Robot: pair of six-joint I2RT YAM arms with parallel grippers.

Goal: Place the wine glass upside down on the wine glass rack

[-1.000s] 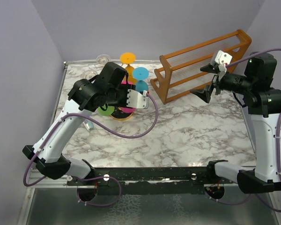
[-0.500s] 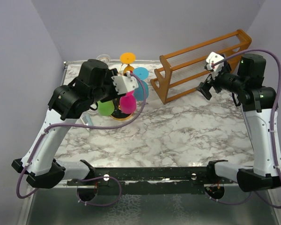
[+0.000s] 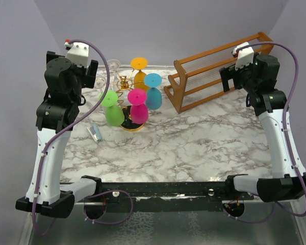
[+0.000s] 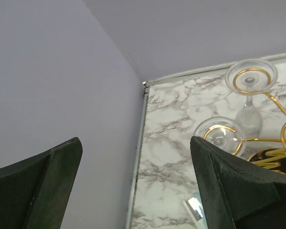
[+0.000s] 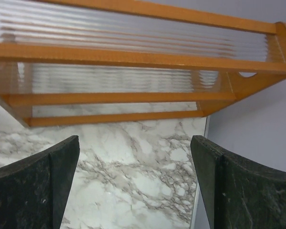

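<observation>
The gold wire wine glass rack (image 3: 124,83) stands at the back left of the marble table on its round dark base (image 3: 132,126). Green (image 3: 112,111), pink (image 3: 138,107), blue (image 3: 153,92) and orange (image 3: 139,69) wine glasses hang upside down from its rings. In the left wrist view, two clear wine glasses (image 4: 249,98) (image 4: 220,137) also hang in gold rings. My left gripper (image 4: 135,143) (image 3: 88,76) is raised left of the rack, open and empty. My right gripper (image 5: 136,139) (image 3: 226,79) is raised at the back right, open and empty.
A large orange-brown wooden slatted rack (image 3: 219,66) (image 5: 133,57) stands at the back right, just in front of my right gripper. A small clear flat object (image 3: 95,132) (image 4: 195,208) lies on the table left of the gold rack. Lilac walls close the left, back and right sides.
My left arm has lifted off the rack and swung up and left, its jaws opening wide; the green and pink glasses now hang uncovered. My right arm has drawn down and back.
</observation>
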